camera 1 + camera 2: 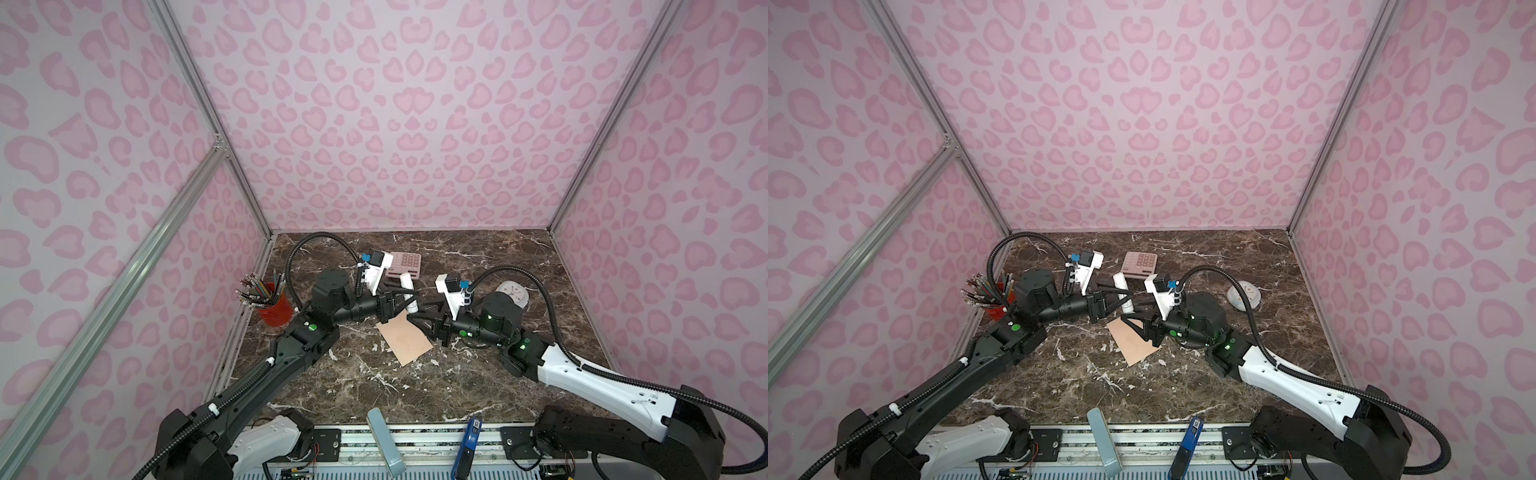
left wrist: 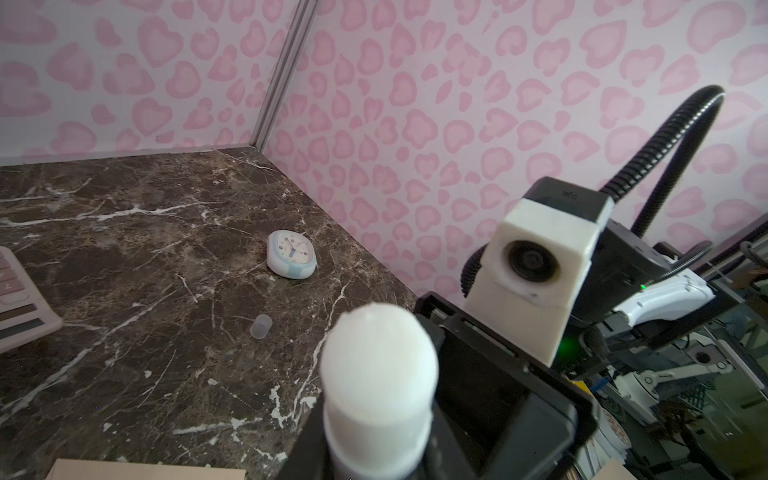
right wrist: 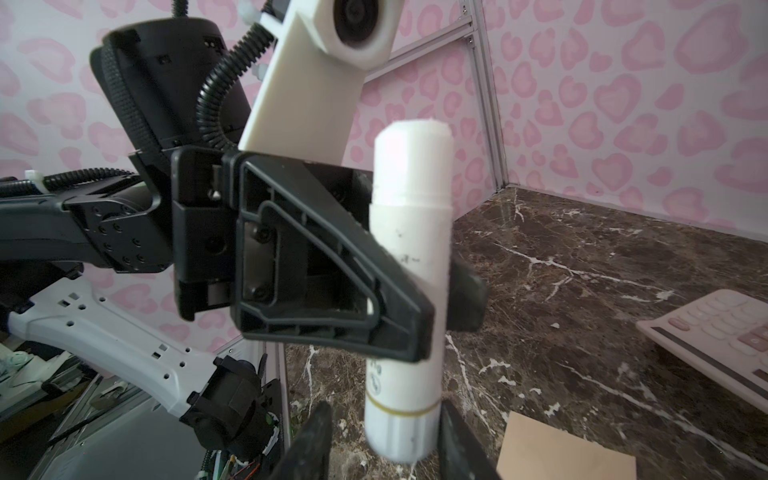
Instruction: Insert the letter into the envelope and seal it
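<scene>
We find the left fingers [image 3: 332, 282] clamped on a white glue stick [image 3: 409, 232], which is uncapped and roughly upright over the middle of the counter [image 1: 478, 395]. The right fingers [image 3: 311, 440] stand parted either side of its base, with a gap visible on one side. The envelope [image 1: 405, 338] lies flat mid-counter, just beneath both. A clear cap [image 2: 260, 326] lies loose on the counter.

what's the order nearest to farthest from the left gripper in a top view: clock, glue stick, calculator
From the left gripper, in a top view:
1. glue stick: held in its jaws.
2. calculator: just behind, toward the back wall.
3. clock: far off on the right side.
</scene>
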